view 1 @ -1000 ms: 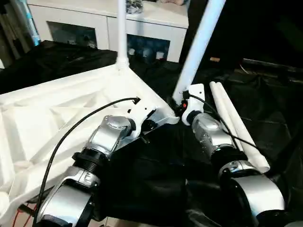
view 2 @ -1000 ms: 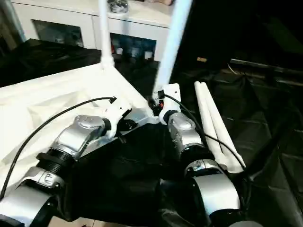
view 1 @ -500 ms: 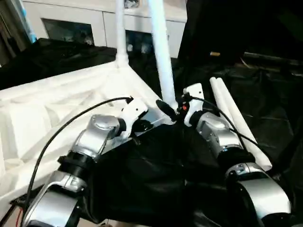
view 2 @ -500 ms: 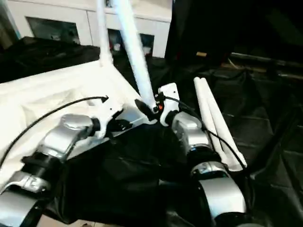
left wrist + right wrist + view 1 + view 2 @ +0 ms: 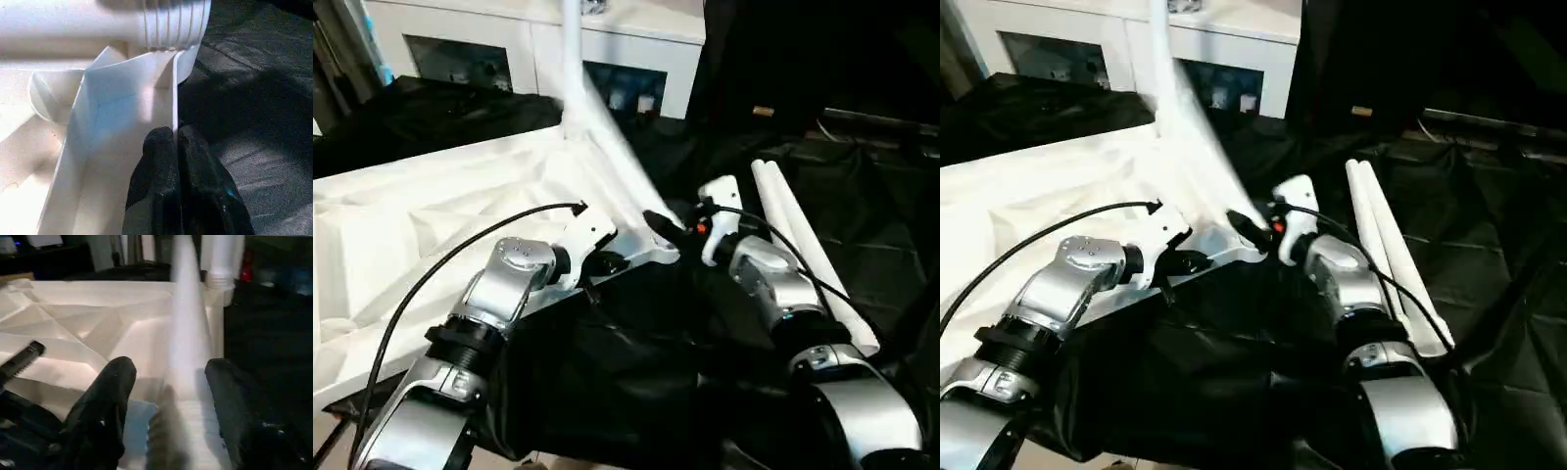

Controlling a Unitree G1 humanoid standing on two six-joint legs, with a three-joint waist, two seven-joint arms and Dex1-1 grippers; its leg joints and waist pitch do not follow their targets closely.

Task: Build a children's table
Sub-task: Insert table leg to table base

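1. Left eye view: the children's table (image 5: pixel 401 235) lay upside down on black sheeting (image 5: pixel 636 362), its ribbed underside facing up. One white tube leg (image 5: pixel 572 59) stood upright in the far corner socket. A second leg (image 5: pixel 617 157) leaned, blurred, from the near corner toward the upright one. Two spare legs (image 5: pixel 803 245) lay side by side on the sheeting, just right of the right forearm. The left gripper (image 5: pixel 603 262) sat at the table's near rim; the right gripper (image 5: pixel 674 233) sat at the near corner, by the foot of the leaning leg.

2. Right eye view: the white cabinet with glass doors (image 5: pixel 1087 49) stood behind the table. The same layout showed, with the spare legs touching each other along their length.

3. Left wrist view: the left gripper's black fingers (image 5: pixel 164 161) were pressed together on the thin edge of the table's rim wall (image 5: pixel 172 98). A ridged leg end (image 5: pixel 171 22) lay sideways over the corner just beyond them.

4. Right wrist view: the right gripper's fingers (image 5: pixel 105 401) stood spread, with the blurred leaning leg (image 5: pixel 183 333) rising between them. I could not tell whether either finger touched it.
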